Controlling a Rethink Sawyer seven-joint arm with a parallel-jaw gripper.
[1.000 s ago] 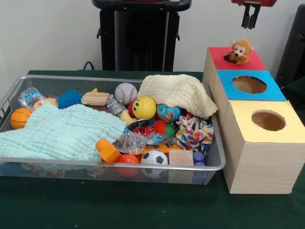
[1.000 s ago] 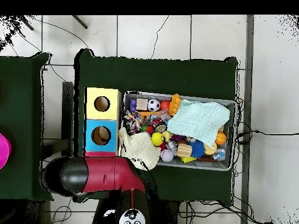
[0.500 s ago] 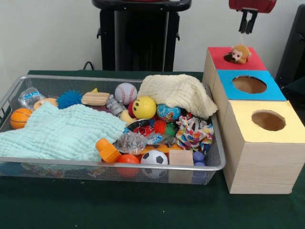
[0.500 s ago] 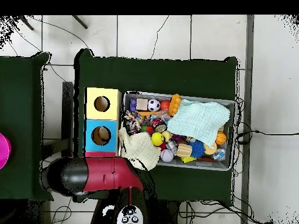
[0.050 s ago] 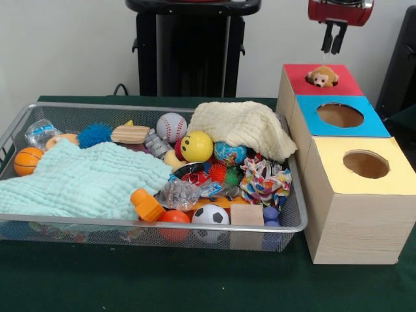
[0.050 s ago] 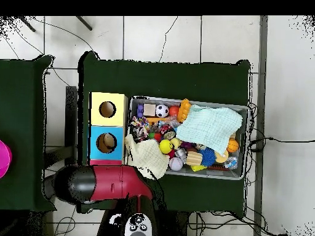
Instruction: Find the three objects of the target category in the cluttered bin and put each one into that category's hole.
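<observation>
The pincer (image 5: 331, 45) is seen high above the red box (image 5: 351, 82), its two fingers drawn close together with the monkey's thin string between them. A small stuffed monkey (image 5: 322, 77) is sunk into the hole of the red box, with only its head and shoulders showing above the top. The blue box (image 5: 374, 120) and the yellow box (image 5: 396, 175) are lined up in front of the red one, each with an open round hole. Beside them on the green worktop (image 5: 195, 286), the wire bin (image 5: 296, 221) is crowded with toys: a baseball (image 5: 171, 127), a yellow smiley ball (image 5: 197, 146), a soccer ball (image 5: 210, 215), a basketball (image 5: 27, 160), a wooden block (image 5: 247, 214), a mint cloth (image 5: 84, 182) and a cream cloth (image 5: 244, 128). In the overhead view, the red arm (image 6: 107, 183) is stretched across the spot where the red box stands.
</observation>
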